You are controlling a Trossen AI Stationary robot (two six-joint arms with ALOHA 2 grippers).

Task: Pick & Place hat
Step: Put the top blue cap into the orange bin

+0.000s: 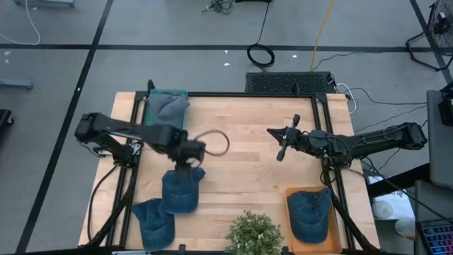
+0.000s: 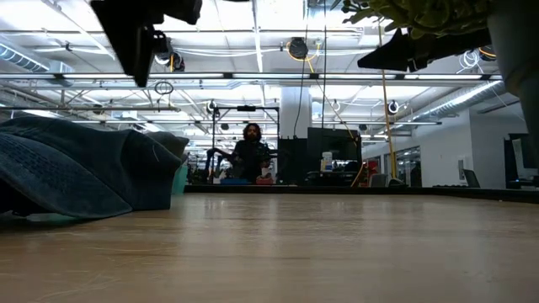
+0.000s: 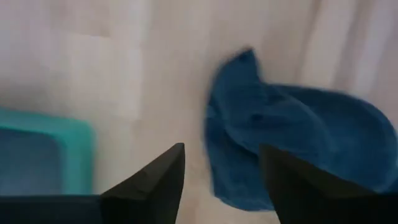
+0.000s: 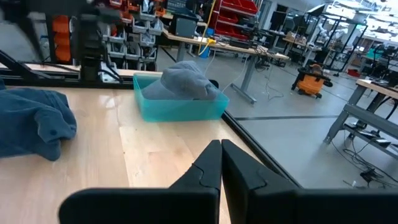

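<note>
left gripper (image 1: 190, 160): hanging right over the dark blue denim hat (image 1: 181, 190) near the front-left of the pale wooden worktop (image 1: 248, 134); fingers (image 3: 155, 180) are spread apart with nothing between them; wrist view shows the hat lying flat below, clear of them

right gripper (image 1: 284, 142): parked mid-worktop on its own side; fingers pressed together, empty

hats: a second blue denim hat (image 1: 153, 221) sits just beside the first one, at the front edge; a grey hat fills the teal plastic bin (image 1: 167, 108) at the back left; another blue one lies in the orange tray (image 1: 309, 218) at front right

also there: small green potted plant (image 1: 253, 235) at the front edge, between the hat pile and the tray

step: looks like either a release or a fresh approach; can't say which

next move: if it's a pick, drop straight down and pinch a fold of the denim, not the flat part; soft cloth slips easily
</note>
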